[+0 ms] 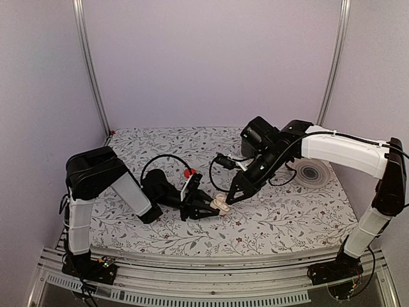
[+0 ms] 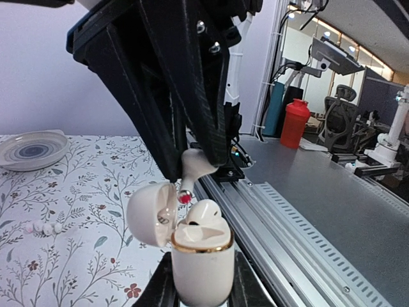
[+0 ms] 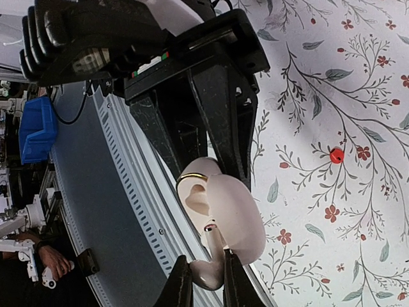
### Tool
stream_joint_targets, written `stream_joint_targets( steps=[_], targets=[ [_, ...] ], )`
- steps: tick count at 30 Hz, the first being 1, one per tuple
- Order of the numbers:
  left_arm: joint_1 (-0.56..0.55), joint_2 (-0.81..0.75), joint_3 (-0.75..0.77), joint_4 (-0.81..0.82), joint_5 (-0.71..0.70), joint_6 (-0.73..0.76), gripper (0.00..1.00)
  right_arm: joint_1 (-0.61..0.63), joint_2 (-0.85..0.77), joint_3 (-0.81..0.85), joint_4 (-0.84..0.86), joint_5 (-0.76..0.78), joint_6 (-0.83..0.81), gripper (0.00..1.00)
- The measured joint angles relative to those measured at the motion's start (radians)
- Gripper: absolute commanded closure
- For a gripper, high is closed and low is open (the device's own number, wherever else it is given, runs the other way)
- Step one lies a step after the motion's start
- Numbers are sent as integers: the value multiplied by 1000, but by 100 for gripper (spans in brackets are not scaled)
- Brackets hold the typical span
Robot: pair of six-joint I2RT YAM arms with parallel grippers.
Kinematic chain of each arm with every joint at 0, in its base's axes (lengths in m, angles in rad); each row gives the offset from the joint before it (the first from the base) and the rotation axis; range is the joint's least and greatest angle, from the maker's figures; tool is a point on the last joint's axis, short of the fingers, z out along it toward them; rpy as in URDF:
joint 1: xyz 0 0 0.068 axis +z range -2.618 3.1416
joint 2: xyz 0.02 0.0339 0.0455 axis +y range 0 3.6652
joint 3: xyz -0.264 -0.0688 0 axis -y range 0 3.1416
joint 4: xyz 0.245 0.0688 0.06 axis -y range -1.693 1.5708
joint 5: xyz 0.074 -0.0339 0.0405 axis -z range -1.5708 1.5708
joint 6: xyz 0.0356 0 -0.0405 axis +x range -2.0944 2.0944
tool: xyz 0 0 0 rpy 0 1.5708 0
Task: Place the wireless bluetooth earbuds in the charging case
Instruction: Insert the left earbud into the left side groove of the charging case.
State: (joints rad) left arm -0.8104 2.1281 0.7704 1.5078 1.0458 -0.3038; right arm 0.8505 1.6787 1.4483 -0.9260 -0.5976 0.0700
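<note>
My left gripper (image 2: 201,295) is shut on the cream-white charging case (image 2: 201,265), holding it upright with its lid (image 2: 150,214) swung open to the left. One earbud (image 2: 204,214) sits in the case. My right gripper (image 3: 203,276) is shut on the second earbud (image 3: 211,268), stem pointing at the case opening (image 3: 195,192), its red-tipped stem end (image 2: 185,197) just above the empty hollow beside the lid. In the top view both grippers meet at the case (image 1: 221,204) at the table's middle.
A grey-ringed plate (image 1: 311,171) lies at the back right, also in the left wrist view (image 2: 32,149). A small red disc (image 1: 188,172) lies behind the left gripper; it shows in the right wrist view (image 3: 337,155). Black cables (image 1: 220,163) lie near the middle. The metal table rail (image 2: 287,217) runs close by.
</note>
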Motion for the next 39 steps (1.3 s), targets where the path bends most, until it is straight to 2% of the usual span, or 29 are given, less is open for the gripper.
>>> stream_joint_targets(
  steps=[15,39],
  targets=[
    [4,12,17,-2,110,-85,100,43,24,32,-35,41,-8,90],
    [4,17,20,-41,148,-52,100,84,79,103,-69,71,-14,91]
  ],
)
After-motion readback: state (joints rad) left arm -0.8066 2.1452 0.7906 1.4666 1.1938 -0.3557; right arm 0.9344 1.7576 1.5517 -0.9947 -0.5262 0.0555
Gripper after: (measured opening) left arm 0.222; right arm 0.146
